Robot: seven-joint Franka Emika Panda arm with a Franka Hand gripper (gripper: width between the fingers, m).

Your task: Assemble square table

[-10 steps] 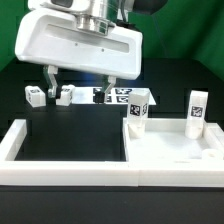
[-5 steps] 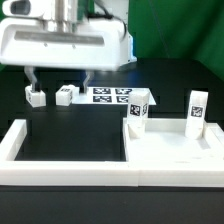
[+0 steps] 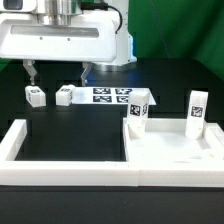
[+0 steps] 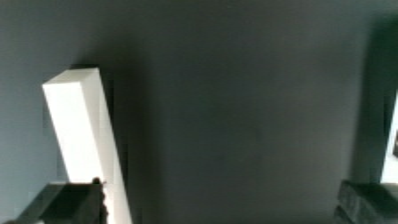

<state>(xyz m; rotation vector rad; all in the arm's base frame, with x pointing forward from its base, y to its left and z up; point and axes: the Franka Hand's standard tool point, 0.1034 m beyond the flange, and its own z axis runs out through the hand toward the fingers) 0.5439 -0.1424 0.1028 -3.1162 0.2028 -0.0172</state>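
Note:
The white square tabletop [image 3: 176, 152] lies at the front on the exterior view's right, with two tagged legs standing upright on it [image 3: 138, 111] [image 3: 196, 112]. Two small white leg blocks [image 3: 36, 95] [image 3: 66, 94] lie on the black table at the back left. My gripper [image 3: 57, 72] hangs open and empty high above the dark table in front of these two blocks. In the wrist view the gripper [image 4: 222, 205] is open over the dark table, and only its fingertips [image 4: 79, 203] show.
The marker board [image 3: 112, 96] lies behind the tabletop, right of the loose blocks. The white U-shaped border wall [image 3: 18, 142] runs along the front and left. A long white bar [image 4: 80, 130] shows beside one finger in the wrist view.
My gripper has moved toward the exterior view's left, to over the dark table in front of the two loose leg blocks. It stays open. The parts have not moved.

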